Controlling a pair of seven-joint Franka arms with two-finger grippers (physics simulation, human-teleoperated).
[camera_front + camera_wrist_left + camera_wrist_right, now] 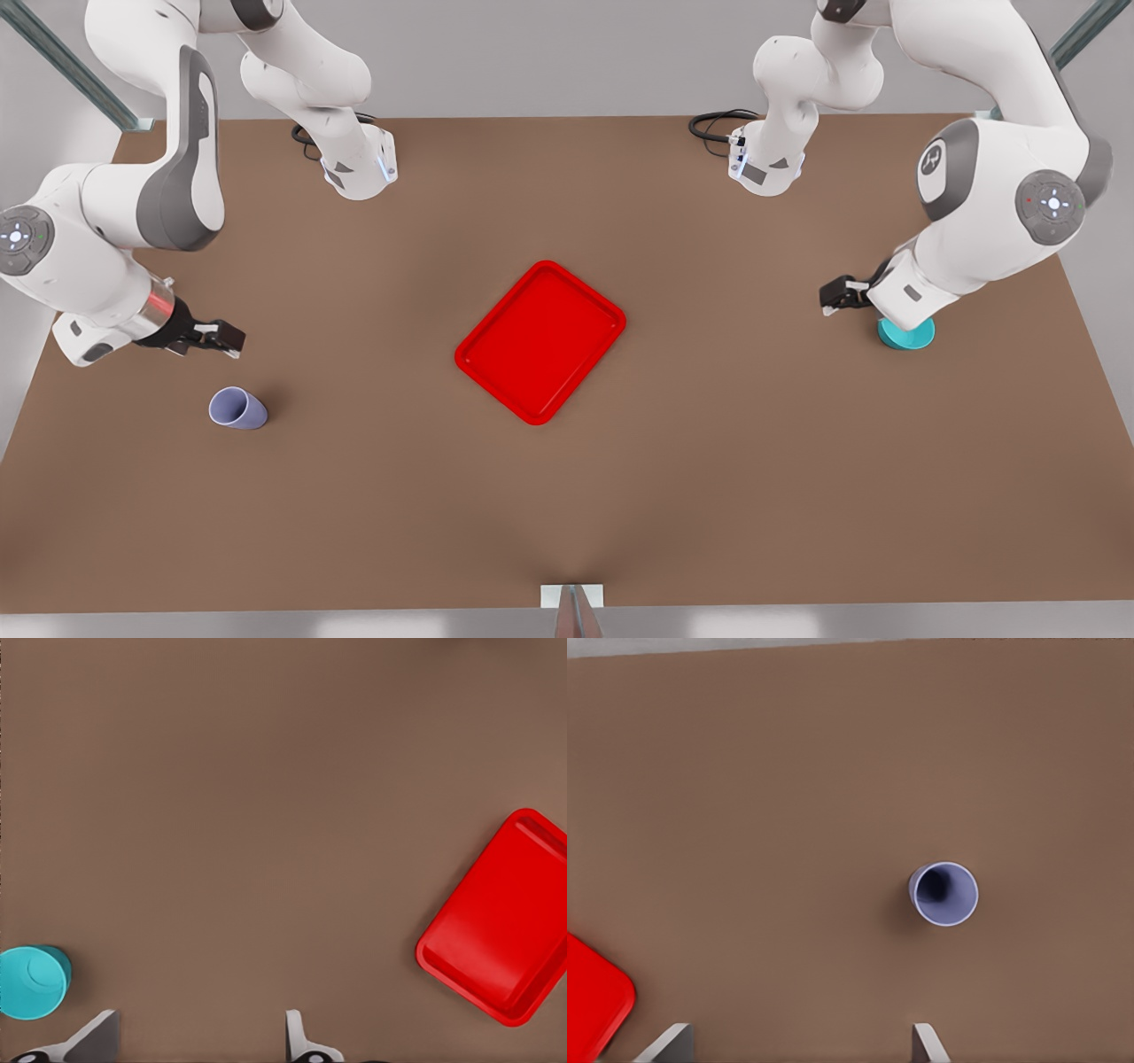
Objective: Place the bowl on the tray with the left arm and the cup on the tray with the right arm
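Looking down, you see the red tray (540,341) mid-table (bare); your left gripper (837,297) hangs spread-fingered and empty by the bowl (908,335), your right gripper (221,341) likewise above the cup (237,408).

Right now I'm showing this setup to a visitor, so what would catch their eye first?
The flat bright red rectangular tray lies at the middle of the brown table. The small lavender cup stands at the front view's left near the open right gripper. The small teal bowl sits at the front view's right, partly under the open left gripper.
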